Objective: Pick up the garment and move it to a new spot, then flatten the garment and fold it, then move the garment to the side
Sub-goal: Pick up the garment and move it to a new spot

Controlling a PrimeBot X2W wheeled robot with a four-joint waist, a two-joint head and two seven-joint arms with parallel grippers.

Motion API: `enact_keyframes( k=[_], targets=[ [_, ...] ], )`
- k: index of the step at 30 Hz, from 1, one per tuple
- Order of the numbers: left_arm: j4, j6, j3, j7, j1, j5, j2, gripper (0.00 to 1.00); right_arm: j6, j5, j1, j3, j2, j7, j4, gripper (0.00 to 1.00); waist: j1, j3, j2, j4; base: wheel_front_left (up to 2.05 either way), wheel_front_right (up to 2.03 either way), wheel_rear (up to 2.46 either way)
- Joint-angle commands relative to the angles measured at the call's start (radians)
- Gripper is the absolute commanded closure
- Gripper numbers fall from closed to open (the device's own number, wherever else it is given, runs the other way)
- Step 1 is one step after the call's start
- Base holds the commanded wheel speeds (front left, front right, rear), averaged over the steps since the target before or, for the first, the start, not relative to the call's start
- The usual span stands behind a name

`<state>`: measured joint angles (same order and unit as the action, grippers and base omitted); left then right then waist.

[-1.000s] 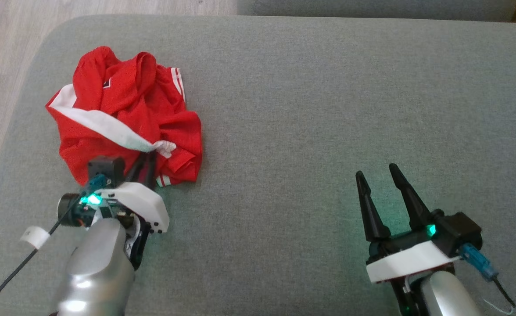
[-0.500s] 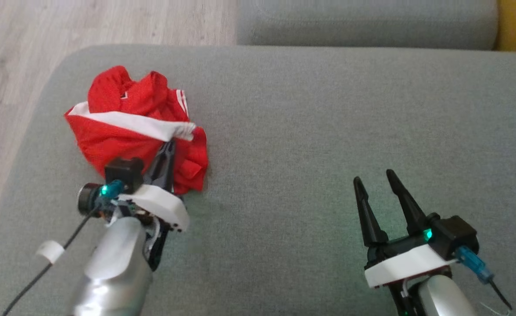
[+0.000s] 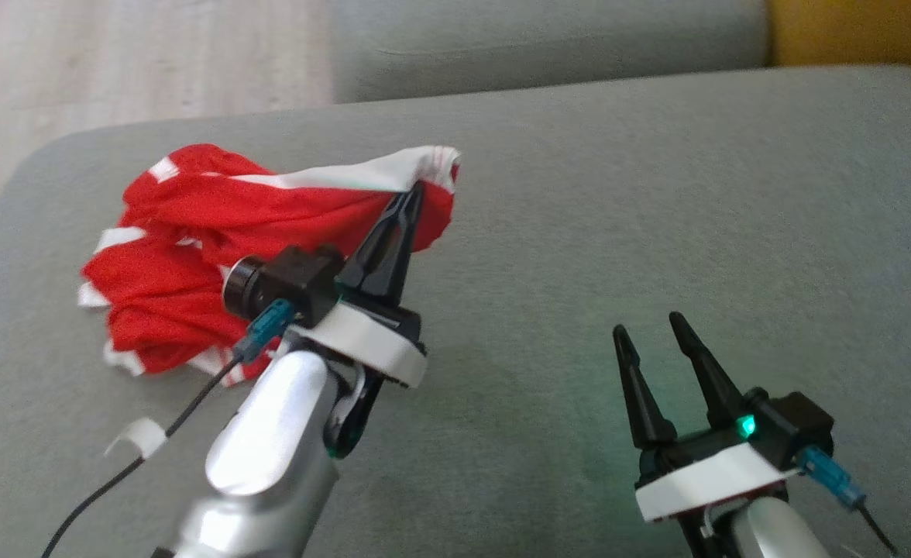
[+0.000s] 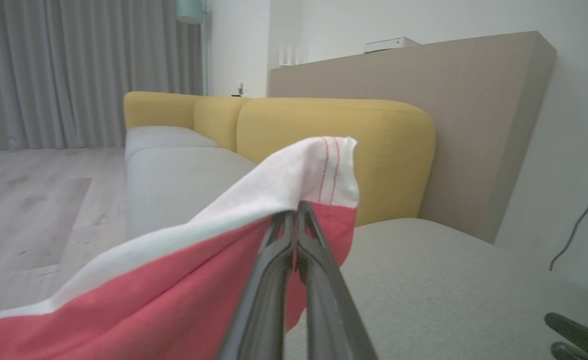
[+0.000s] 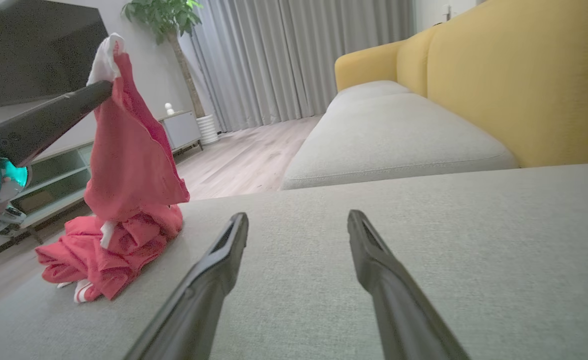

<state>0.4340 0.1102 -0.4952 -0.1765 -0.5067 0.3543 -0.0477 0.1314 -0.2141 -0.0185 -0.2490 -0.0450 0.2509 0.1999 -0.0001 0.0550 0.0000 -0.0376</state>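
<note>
The garment (image 3: 215, 232) is a red jersey with white trim, crumpled at the left of the grey seat cushion (image 3: 657, 194). My left gripper (image 3: 417, 190) is shut on its white-edged hem and holds that part lifted above the cushion. In the left wrist view the two fingers pinch the white band of the garment (image 4: 294, 175) at the left gripper's tips (image 4: 295, 210). From the right wrist view the garment (image 5: 129, 165) hangs from the left fingers (image 5: 49, 120) down to a heap on the cushion. My right gripper (image 3: 649, 329) stands open at the lower right, with nothing between its jaws (image 5: 296, 220).
A second grey cushion (image 3: 541, 39) lies behind, with wooden floor (image 3: 115, 62) to the left beyond the cushion's rounded edge. A yellow backrest (image 5: 524, 80) runs along the right side. A shelf unit (image 5: 54, 170) and a potted plant (image 5: 164, 15) stand across the room.
My left gripper has shut on the garment's white hem and lifted it up and to the right, stretching the cloth. The head camera has shifted. The right gripper stays open.
</note>
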Motion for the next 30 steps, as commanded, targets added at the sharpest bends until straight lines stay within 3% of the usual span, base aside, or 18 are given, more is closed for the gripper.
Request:
enact_keyframes(
  k=[1,9,14,15,16,23,30],
  targets=[
    [-0.048,-0.013,0.008,0.004,-0.078,0.013,-0.004,1.0,-0.001,-0.015,-0.054,-0.027,-0.005,0.011,-0.041,0.0,0.0001,0.038,0.0,-0.07,0.0,0.0,0.0],
    [-0.062,-0.076,-0.159,-0.006,-0.213,0.116,-0.003,1.0,-0.001,-0.046,-0.097,-0.077,-0.005,0.011,-0.06,0.0,0.0001,0.114,0.0,-0.256,0.0,0.0,0.0],
    [-0.049,-0.102,-0.268,-0.012,-0.258,0.176,-0.003,0.98,-0.001,-0.062,-0.106,-0.083,-0.005,0.011,-0.068,0.0,0.0001,0.139,0.0,-0.321,0.0,0.0,0.0],
    [-0.039,-0.11,-0.3,-0.004,-0.261,0.19,-0.003,0.37,-0.001,-0.065,-0.107,-0.082,-0.005,0.011,-0.069,0.0,0.0001,0.142,0.0,-0.331,0.0,0.0,0.0],
    [-0.028,-0.115,-0.332,0.004,-0.264,0.202,-0.003,0.0,-0.001,-0.068,-0.108,-0.082,-0.005,0.011,-0.069,0.0,0.0001,0.144,0.0,-0.339,0.0,0.0,0.0],
    [0.065,-0.142,-0.439,-0.014,-0.276,0.254,-0.003,0.0,-0.001,-0.078,-0.106,-0.054,-0.005,0.011,-0.076,0.0,0.0001,0.141,0.0,-0.322,0.0,0.0,0.0],
    [0.156,-0.171,-0.398,-0.068,-0.3,0.255,-0.016,0.0,-0.001,-0.057,-0.099,-0.019,-0.005,0.011,-0.072,0.0,0.0001,0.103,0.0,-0.21,0.0,0.0,0.0]
  ],
)
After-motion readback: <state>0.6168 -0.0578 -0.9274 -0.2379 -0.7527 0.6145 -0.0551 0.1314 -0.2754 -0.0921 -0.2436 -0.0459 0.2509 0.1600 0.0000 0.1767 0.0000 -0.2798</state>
